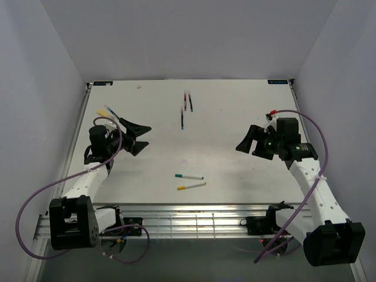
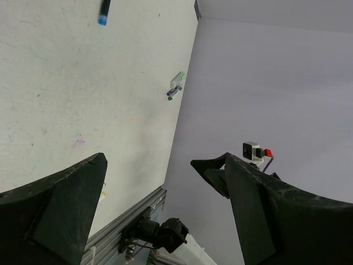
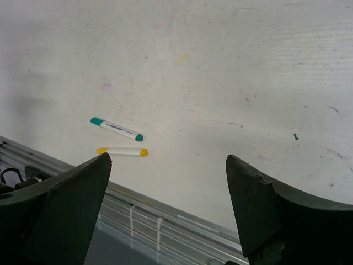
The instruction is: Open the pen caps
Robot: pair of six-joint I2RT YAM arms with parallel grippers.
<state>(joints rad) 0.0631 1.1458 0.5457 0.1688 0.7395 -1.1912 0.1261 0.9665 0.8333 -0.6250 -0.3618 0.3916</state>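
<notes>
- Green-ended pen point(image 1: 189, 176) point(image 3: 116, 129): slim white barrel lying flat on the tabletop point(image 1: 235, 106) point(image 3: 231, 66), near the front edge, roughly midway between the two arms. It has a green piece at each end, and I cannot tell which one is the cap.
- Yellow-ended pen point(image 1: 191, 186) point(image 3: 122, 150): same slim white build, just beside the green-ended pen on its near side and not touching it. The two lie at a slight angle to each other. It shows yellow at both ends.
- Blue-ended pen point(image 1: 182, 119) point(image 2: 103, 11): slim and dark, lying lengthwise toward the back wall in the far middle of the tabletop. The blue is on its near end.
- Two dark pens point(image 1: 185, 101) lie side by side just beyond the blue-ended pen, close together and pointing the same way. One has a red end; the other's end colour is too small to read.
- Left gripper point(image 1: 141, 138) point(image 2: 149, 160): fingers spread wide with nothing between them, held above the tabletop at left and pointing toward the centre. It is well apart from every pen.
- Right gripper point(image 1: 245, 141) point(image 3: 168, 160): also spread wide and empty, held above the tabletop at right and facing the left one. In its wrist view the two white pens lie ahead of it, near the front edge.
- Metal rail point(image 1: 194, 220) point(image 3: 165, 218): runs along the tabletop's near edge, just in front of the two white pens.
</notes>
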